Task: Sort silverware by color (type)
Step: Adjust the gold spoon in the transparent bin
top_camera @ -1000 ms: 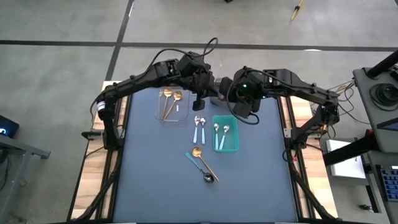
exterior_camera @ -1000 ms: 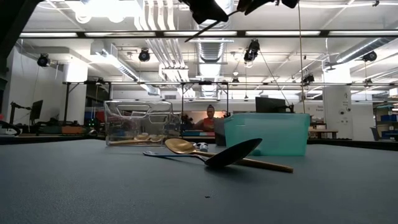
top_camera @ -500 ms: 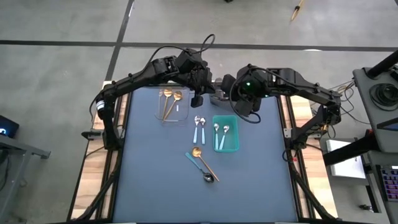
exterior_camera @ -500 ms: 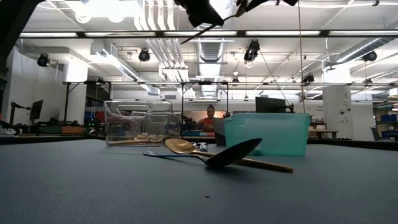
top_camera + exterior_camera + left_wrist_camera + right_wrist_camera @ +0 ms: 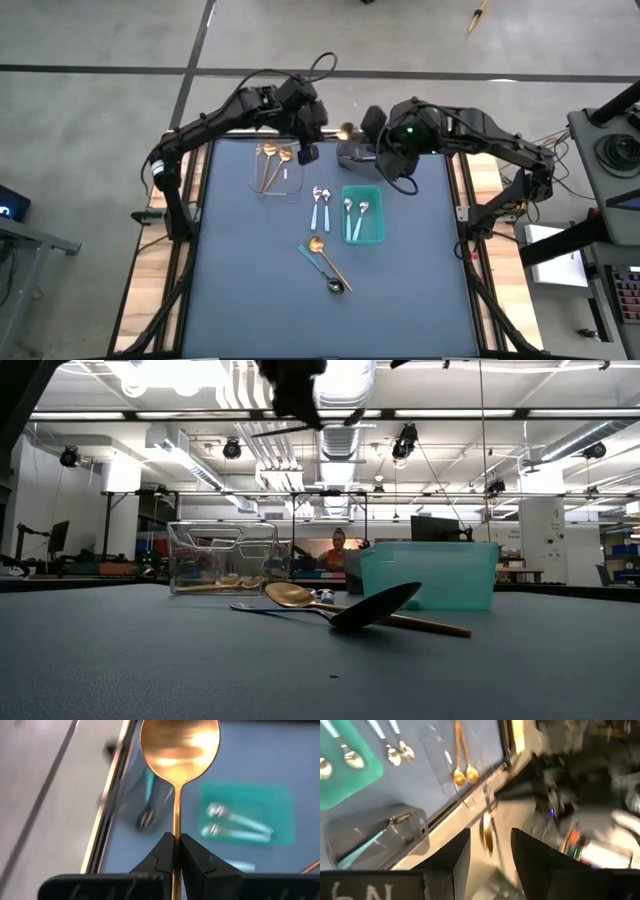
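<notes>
On the table (image 5: 240, 290) I count two gold spoons (image 5: 272, 165) binned, three blue-handled spoons (image 5: 355, 218) binned, four spoons loose; left gripper (image 5: 176, 851) jaws clamp a gold spoon (image 5: 179, 750) at far centre, right gripper (image 5: 490, 851) jaws part open, empty.

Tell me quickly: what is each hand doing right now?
Left hand: closed on a gold spoon.
Right hand: open, holding nothing.
</notes>
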Controlling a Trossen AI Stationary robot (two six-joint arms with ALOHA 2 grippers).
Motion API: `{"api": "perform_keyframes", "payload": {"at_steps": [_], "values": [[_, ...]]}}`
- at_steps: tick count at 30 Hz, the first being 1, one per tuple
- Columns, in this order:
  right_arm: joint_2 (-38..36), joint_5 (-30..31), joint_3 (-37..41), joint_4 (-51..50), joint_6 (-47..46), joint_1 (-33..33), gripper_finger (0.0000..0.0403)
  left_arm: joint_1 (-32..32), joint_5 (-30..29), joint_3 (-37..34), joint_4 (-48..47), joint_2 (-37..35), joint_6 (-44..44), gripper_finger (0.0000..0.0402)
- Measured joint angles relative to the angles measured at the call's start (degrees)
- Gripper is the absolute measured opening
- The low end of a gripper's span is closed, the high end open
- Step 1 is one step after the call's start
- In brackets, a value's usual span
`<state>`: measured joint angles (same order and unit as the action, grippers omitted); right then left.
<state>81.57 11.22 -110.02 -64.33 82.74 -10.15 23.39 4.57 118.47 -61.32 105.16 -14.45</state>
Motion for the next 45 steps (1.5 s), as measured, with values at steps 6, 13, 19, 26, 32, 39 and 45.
{"api": "perform_keyframes", "payload": {"at_steps": [6,13,19,26,32,39,45], "values": [[-0.62,5.17,0.00,2.74,-17.40,0.00,0.0132,2.21,-8.50,-1.47,-8.67,-0.04,18.41,0.0000],[-0.56,11.80,0.00,3.21,-34.45,-0.02,0.0132,2.55,-17.23,-7.86,-9.97,-0.15,38.27,0.0000],[-0.76,11.96,0.00,2.53,-44.40,0.00,0.0132,3.13,-17.50,-17.33,-6.26,-0.61,44.41,0.0000],[-0.84,11.95,0.00,1.13,-50.34,-0.40,0.0132,4.90,-17.65,-26.02,-0.49,-1.50,51.31,0.0000],[-0.84,11.85,0.00,1.16,-52.18,-1.66,0.0132,6.16,-17.65,-30.56,5.89,-1.81,56.04,0.0000],[-0.84,11.78,0.00,1.17,-52.68,-3.50,0.0132,5.92,-23.76,-31.64,7.86,-1.84,61.65,0.0000],[-0.84,10.86,0.01,1.20,-53.20,-4.99,0.0132,5.78,-23.16,-32.15,9.87,-1.81,61.85,0.0000]]}}
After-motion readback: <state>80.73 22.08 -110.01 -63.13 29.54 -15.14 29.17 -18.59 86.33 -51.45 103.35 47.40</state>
